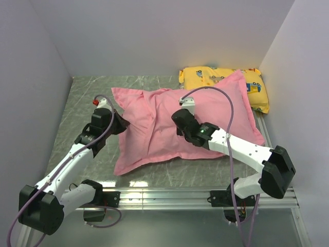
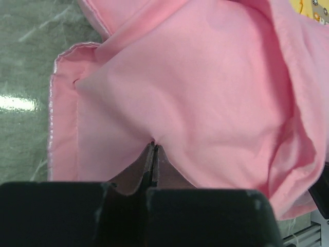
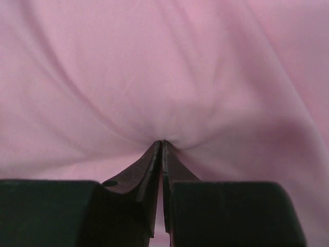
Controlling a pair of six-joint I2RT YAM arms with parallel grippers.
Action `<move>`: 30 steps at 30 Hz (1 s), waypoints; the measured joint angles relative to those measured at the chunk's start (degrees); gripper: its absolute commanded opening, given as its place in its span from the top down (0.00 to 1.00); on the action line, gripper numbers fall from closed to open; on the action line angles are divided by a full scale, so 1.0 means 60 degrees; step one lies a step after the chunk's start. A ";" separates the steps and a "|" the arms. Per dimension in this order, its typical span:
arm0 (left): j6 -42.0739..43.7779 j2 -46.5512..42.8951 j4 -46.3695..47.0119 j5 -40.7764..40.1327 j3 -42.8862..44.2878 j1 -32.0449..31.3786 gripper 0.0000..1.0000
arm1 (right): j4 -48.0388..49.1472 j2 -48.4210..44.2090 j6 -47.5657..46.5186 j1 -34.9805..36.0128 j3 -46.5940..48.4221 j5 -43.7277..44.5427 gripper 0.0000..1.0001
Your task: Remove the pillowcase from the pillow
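The pink pillowcase (image 1: pixel 149 136) lies stuffed in the middle of the table, one corner raised at the back right. The white pillow is hidden inside it. My left gripper (image 1: pixel 125 125) is at the case's left edge, shut, its tips pinching the pink fabric (image 2: pixel 205 92) near a stitched hem in the left wrist view. My right gripper (image 1: pixel 176 119) is on top of the case near its middle, shut on a pinch of fabric (image 3: pixel 154 67), with creases fanning out from its tips (image 3: pixel 163 143).
A yellow vehicle-print pillow (image 1: pixel 253 82) lies at the back right, partly under the pink corner; it also shows in the left wrist view (image 2: pixel 314 10). The grey marbled table (image 1: pixel 85 100) is walled on three sides. A metal rail (image 1: pixel 169 195) runs along the front.
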 measured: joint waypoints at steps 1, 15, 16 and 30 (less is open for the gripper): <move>0.0073 0.0022 -0.0073 0.0018 0.0120 0.0000 0.99 | 0.0066 -0.0015 0.0026 0.0004 0.0007 -0.0051 0.80; 0.0102 -0.0714 0.0000 0.0430 0.0324 -0.0816 0.23 | -0.0291 0.0761 -0.0015 0.1723 0.2758 0.0076 0.29; 0.0102 -0.0656 0.0069 0.0441 0.0324 -0.0954 0.23 | -0.0346 0.1031 -0.0044 0.1854 0.3111 0.0120 0.28; -0.0160 0.0914 0.0758 0.0066 0.0055 -0.1610 0.99 | -0.1843 0.3614 -0.0251 0.1985 0.4958 0.1308 0.89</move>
